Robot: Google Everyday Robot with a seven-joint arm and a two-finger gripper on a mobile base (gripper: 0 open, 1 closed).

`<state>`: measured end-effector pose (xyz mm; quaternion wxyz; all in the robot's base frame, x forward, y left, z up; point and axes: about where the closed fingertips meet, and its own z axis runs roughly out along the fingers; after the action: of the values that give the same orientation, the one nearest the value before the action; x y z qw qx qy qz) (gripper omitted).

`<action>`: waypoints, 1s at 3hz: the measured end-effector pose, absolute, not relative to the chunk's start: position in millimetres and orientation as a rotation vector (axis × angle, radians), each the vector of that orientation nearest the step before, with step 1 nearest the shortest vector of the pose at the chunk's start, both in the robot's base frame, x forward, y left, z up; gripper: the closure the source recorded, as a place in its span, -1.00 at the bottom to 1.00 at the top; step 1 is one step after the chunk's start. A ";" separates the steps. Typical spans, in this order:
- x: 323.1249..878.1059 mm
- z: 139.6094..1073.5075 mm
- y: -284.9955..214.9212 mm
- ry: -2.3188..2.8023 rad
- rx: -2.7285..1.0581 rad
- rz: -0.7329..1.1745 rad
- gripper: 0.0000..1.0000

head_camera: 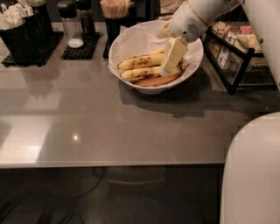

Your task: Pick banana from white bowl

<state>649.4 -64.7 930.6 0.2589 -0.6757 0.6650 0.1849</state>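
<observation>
The white bowl (131, 43), lined with crinkled white paper, stands at the back of the grey counter. Two bananas and a carrot-like item lie in it. The smooth orange-brown, carrot-like item lies nearest the front rim. The two yellow bananas with small flecks (139, 62) lie behind it. My gripper (167, 70) reaches in from the upper right and hangs inside the bowl, its cream tip down over the right ends of the bananas, at or just above them. It hides those ends.
A black wire rack of packets (236, 50) stands right of the bowl. Black caddies (24, 37), a shaker (72, 28) and a stick holder (116, 13) line the back left. The grey counter (109, 127) ends at a front edge. My white body (253, 175) fills the lower right.
</observation>
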 end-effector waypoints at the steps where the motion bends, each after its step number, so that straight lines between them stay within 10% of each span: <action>1: 659.9 916.9 -49.7 1.789 -1.863 0.551 -1.00; 3: 667.3 877.6 -46.3 1.860 -1.884 0.634 -1.00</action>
<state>667.3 -46.3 877.6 0.2083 -0.6768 0.6683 0.2278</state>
